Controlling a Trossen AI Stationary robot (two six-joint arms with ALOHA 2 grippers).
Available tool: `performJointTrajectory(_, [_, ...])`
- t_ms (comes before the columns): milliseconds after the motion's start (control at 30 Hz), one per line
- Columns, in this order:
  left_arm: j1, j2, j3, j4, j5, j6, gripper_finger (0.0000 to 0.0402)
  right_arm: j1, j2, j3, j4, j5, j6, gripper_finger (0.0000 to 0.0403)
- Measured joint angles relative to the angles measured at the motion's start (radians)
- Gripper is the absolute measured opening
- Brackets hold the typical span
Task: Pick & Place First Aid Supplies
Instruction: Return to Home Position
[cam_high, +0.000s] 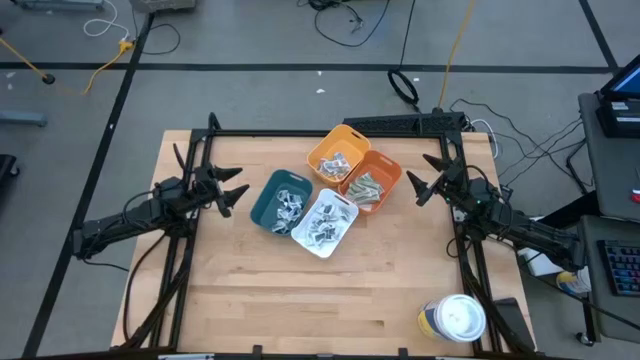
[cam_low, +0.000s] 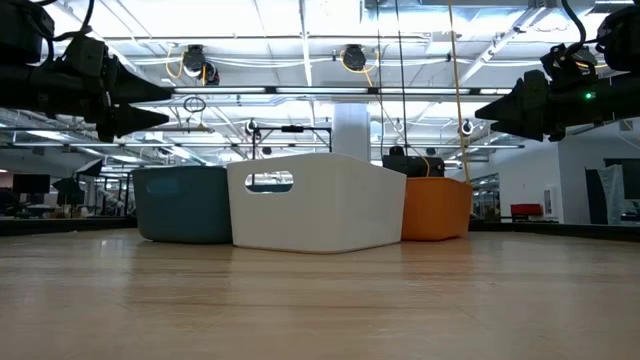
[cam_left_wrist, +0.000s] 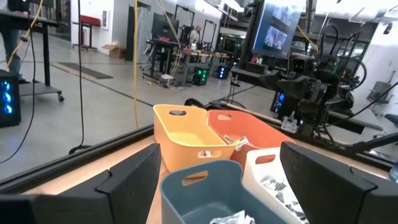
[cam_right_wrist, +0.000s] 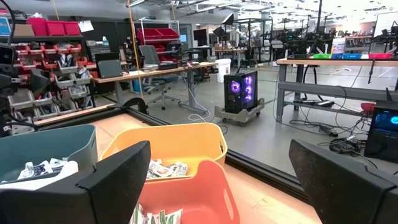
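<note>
Four small bins stand clustered at the table's middle: teal (cam_high: 281, 199), white (cam_high: 325, 223), yellow (cam_high: 338, 155) and orange (cam_high: 371, 182). Each holds first aid supplies: white packets in the teal (cam_high: 291, 203), white (cam_high: 322, 226) and yellow (cam_high: 338, 163) bins, grey-green strips (cam_high: 364, 187) in the orange one. My left gripper (cam_high: 237, 188) hovers open to the left of the teal bin, held level. My right gripper (cam_high: 421, 180) hovers open to the right of the orange bin, also level. Neither holds anything.
A round white-lidded tub (cam_high: 455, 318) stands at the table's near right corner. Black frame rails (cam_high: 330, 131) run along the table's far edge and past both arms. Bare wooden tabletop (cam_high: 300, 300) lies in front of the bins.
</note>
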Motion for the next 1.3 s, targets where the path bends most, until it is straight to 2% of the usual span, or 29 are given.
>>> performJointTrajectory(467, [0.000,0.013,-0.001,0.005,0.000,-0.001,0.0342,0.000,0.000,0.000,0.000,0.000,0.000,0.0377])
performJointTrajectory(867, [0.000,0.013,-0.002,0.006,0.000,-0.002,0.0324,0.000,0.000,0.000,0.000,0.000,0.000,0.0377])
performJointTrajectory(1300, [0.000,0.013,-0.002,0.006,0.000,-0.003,0.0335,0.000,0.000,0.000,0.000,0.000,0.000,0.0377])
